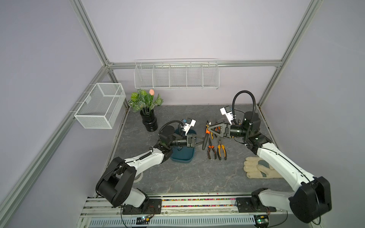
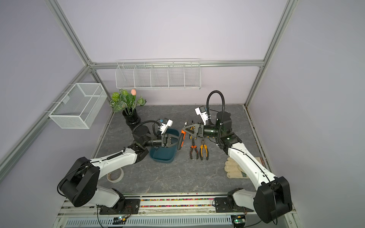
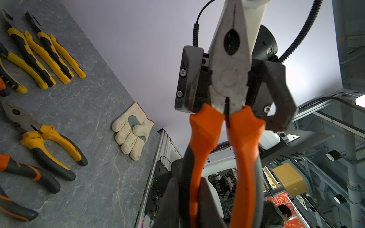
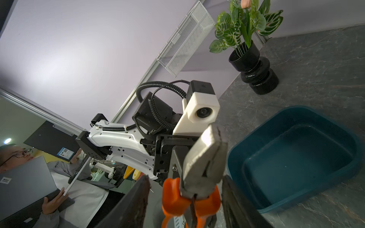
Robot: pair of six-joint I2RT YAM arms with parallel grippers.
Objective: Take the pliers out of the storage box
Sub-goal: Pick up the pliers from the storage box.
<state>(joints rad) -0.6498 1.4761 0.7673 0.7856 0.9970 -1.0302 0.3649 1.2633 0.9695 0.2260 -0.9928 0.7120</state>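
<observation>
Your left claw (image 1: 202, 142) is clenched on the handles of the orange pliers (image 1: 207, 134), held in the air just beside the box (image 1: 182, 160), which looks empty. The head end points into your right claw (image 1: 211, 129), spread open around it and not gripping.

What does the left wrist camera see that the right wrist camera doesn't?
Only the left wrist view shows the yellow-handled pliers lying on the table, and the pale glove. Only the right wrist view shows the teal storage box with nothing visible inside, the plant in its black vase, and the white mesh basket. Both show the orange-handled pliers up close, raised off the table, and the grey table itself.
</observation>
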